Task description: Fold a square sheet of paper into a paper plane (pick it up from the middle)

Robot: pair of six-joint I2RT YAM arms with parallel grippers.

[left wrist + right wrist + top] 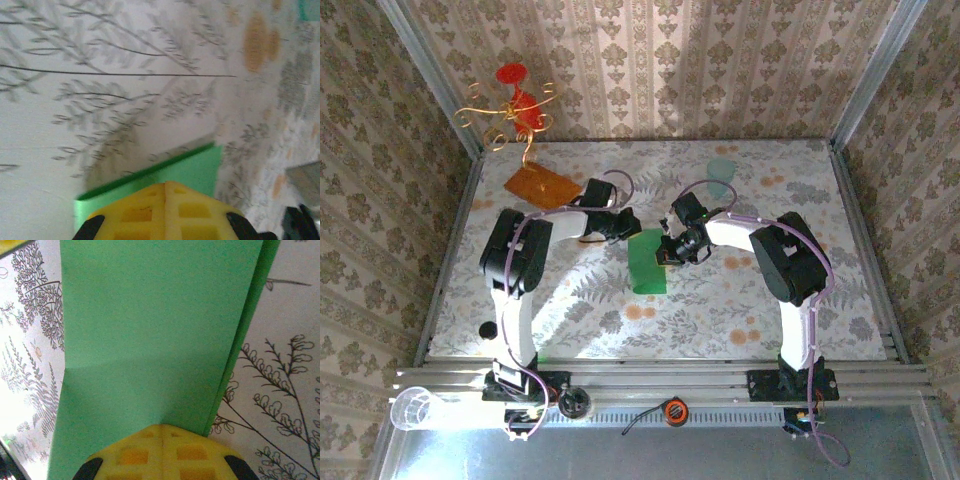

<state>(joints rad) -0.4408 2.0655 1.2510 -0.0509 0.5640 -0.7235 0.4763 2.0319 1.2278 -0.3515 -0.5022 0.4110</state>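
The green sheet of paper (pixel 648 265) lies on the flowered table, folded over into a narrow upright rectangle with its fold along one long side. In the right wrist view the paper (pixel 150 330) shows a faint cross crease, and the darker lower layer peeks out along its right edge. My left gripper (pixel 625 228) is shut, its yellow tips (pixel 166 186) closed on the paper (pixel 195 170) near its far left corner. My right gripper (pixel 668 250) is shut too, its tips (pixel 162 427) down on the paper's right edge. The paper is pinched between each pair of fingers.
An orange-brown board (pixel 542 186) lies at the back left, below a red and gold wire ornament (pixel 515 105). A pale green translucent piece (pixel 721 172) sits at the back middle. A clear plastic cup (pixel 415 408) and a small orange roll (pixel 675 410) rest on the front rail.
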